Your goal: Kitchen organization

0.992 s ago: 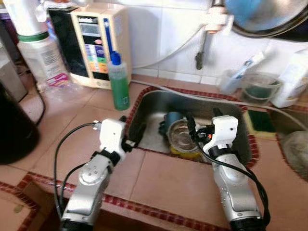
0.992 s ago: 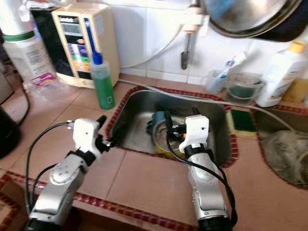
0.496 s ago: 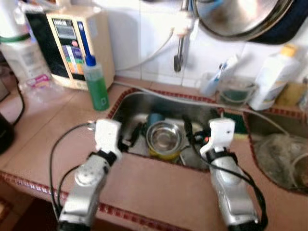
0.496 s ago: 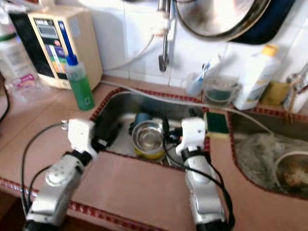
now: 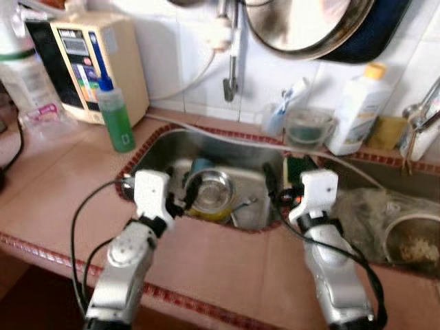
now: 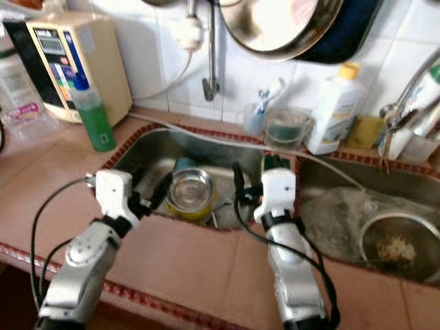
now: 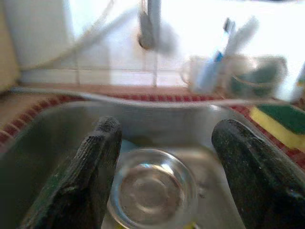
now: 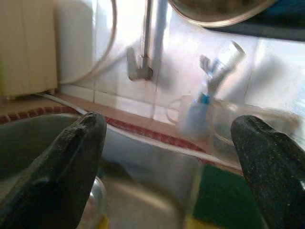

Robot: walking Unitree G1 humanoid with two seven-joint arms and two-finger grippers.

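Sink basin (image 5: 158, 155), steel, sunk into tiled worktop (image 5: 62, 185) with a red mosaic rim. Steel bowl (image 5: 208, 192) sits at the basin's near middle on something yellow, a blue item just behind it.

Left tool (image 5: 180, 198) hovers at the near-left rim, fingers spread, holding nothing; bowl lies between them in the wrist view. Right tool (image 5: 282, 180) stands over the near-right rim beside the divider, also spread and holding nothing.

Open worktop near both arms.

Far ledge crowded: green bottle (image 5: 115, 117) and beige appliance (image 5: 93, 62) at left, faucet (image 5: 230, 65) at centre, toothbrush cup (image 5: 278, 117), clear container (image 5: 307, 126), white bottle (image 5: 357, 110) at right. Green sponge (image 5: 295, 167) on the divider.

Second basin (image 6: 323, 175) at right holds a strainer (image 6: 395, 244) with scraps.
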